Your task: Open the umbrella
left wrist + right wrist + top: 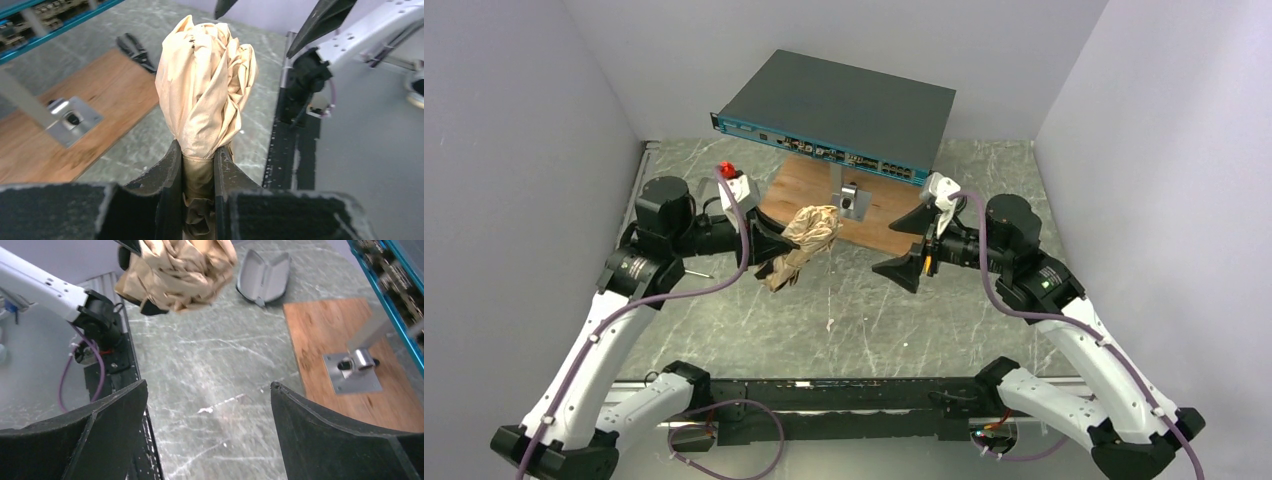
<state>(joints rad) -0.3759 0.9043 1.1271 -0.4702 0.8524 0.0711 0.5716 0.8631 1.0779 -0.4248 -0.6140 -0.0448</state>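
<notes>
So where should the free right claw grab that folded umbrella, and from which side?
Probably the bulging free end of the umbrella, approached from the right arm's side. The left gripper clamps its narrow end, leaving the crumpled bundle sticking out free ahead of the open right gripper.

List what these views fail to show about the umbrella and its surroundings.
1. Handle and shaft of the umbrella: in the left wrist view, buried between the fingers of the left gripper and the bunched canopy; in the top view, too small to tell.
2. Part of the umbrella: right wrist view, cut off by the top edge.
3. Port labels on the network switch: too small from the top, blurred in both wrist views.
</notes>
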